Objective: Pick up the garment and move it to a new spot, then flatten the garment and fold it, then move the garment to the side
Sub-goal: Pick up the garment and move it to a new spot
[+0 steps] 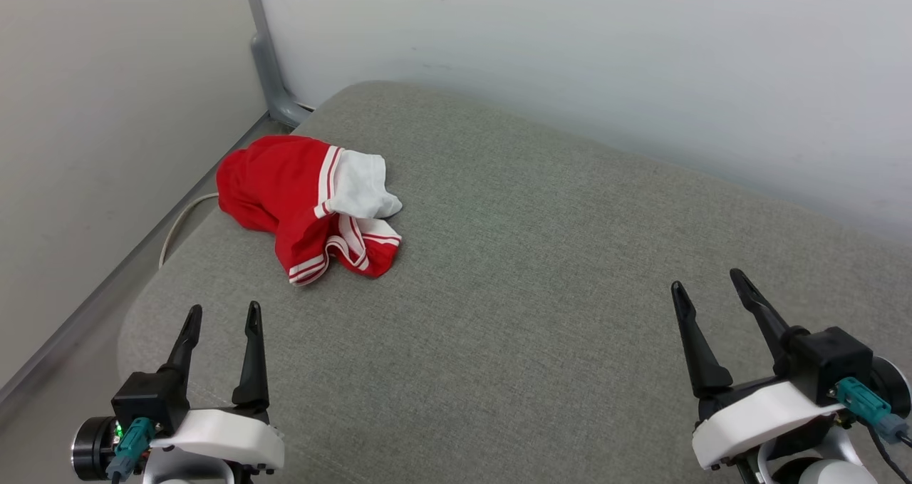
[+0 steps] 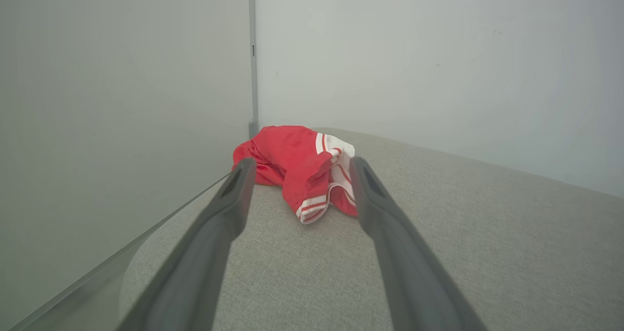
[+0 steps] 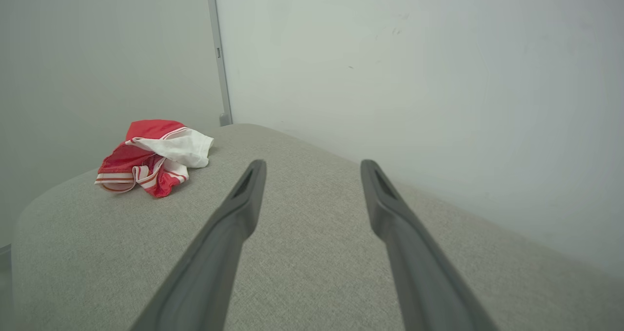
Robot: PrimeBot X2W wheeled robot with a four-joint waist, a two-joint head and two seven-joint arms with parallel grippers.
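Garment first: your bright red soft-fabric T-shirt (image 1: 281, 188) with white short sleeves and red-and-white striped trim lies crumpled in a heap on the broad grey woven-fabric cushion (image 1: 541, 299), near its far left corner. One white sleeve is folded over the top of the heap on its right side, and a striped band curls along the near edge. Just beyond that corner you see a grey metal post (image 1: 265, 63) rising where the two pale walls meet, and a thin white cable (image 1: 177, 229) curves down beside the cushion's left edge.

Your left gripper (image 1: 223, 309) hovers at the lower left of the head view above the cushion's near left corner, its two long dark fingers (image 1: 251, 356) spread wide apart with nothing between them. It is apart from the T-shirt, which lies ahead of it. In the left wrist view the T-shirt (image 2: 287, 158) sits framed between the left gripper's (image 2: 301, 161) tips, further along the cushion and untouched.

Your right gripper (image 1: 706, 281) hangs at the lower right, well apart from the T-shirt, jaws likewise fully spread and empty. From the right wrist view you find the T-shirt (image 3: 153, 158) off to the upper left, while the right gripper (image 3: 313, 163) points at bare grey fabric and the wall (image 3: 414, 77) behind.
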